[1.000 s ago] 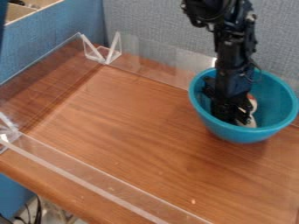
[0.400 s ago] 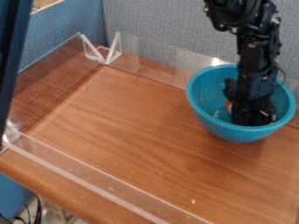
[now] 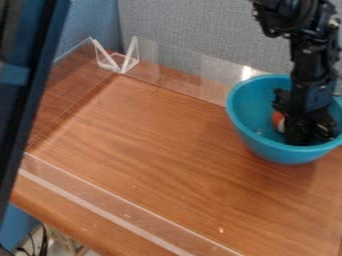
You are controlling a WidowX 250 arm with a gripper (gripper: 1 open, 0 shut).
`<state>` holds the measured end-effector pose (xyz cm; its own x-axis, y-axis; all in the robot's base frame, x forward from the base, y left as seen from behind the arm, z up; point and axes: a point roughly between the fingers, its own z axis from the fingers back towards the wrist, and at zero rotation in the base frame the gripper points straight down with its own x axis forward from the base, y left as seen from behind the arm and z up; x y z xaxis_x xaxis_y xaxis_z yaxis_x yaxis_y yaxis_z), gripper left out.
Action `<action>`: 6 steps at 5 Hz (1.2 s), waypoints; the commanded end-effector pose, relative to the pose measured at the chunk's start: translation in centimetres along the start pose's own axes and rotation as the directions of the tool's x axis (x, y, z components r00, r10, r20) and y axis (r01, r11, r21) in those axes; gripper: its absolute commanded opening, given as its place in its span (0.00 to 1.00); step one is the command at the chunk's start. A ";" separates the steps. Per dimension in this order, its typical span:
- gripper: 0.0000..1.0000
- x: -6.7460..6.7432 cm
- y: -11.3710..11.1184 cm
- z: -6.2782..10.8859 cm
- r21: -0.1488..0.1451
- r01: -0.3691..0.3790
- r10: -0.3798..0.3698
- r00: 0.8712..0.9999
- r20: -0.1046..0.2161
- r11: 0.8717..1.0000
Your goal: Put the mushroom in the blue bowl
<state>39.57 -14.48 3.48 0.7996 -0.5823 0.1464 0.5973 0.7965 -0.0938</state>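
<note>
The blue bowl (image 3: 254,135) stands at the right edge of the wooden table. My black gripper (image 3: 302,130) reaches straight down into it from above, its fingers together low inside the bowl. A small reddish-brown bit of the mushroom (image 3: 278,118) shows at the left side of the fingers, low in the bowl. The gripper hides the rest of the mushroom.
A low clear plastic wall (image 3: 80,190) runs around the wooden tabletop (image 3: 147,140). A clear folded stand (image 3: 118,55) sits at the back left corner. A dark blurred bar (image 3: 34,110) crosses the left foreground, and a blue partition (image 3: 87,20) stands behind.
The arm and gripper have shifted right within the bowl, and the bowl sits slightly further right. The dark bar at the left has spread further into view.
</note>
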 end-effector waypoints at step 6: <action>0.00 2.0 -2.0 5.6 -0.034 0.123 -0.120 0.989 0.086 0.992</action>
<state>38.31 -16.42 4.19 0.7356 -0.6678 0.1141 0.6768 0.7174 -0.1653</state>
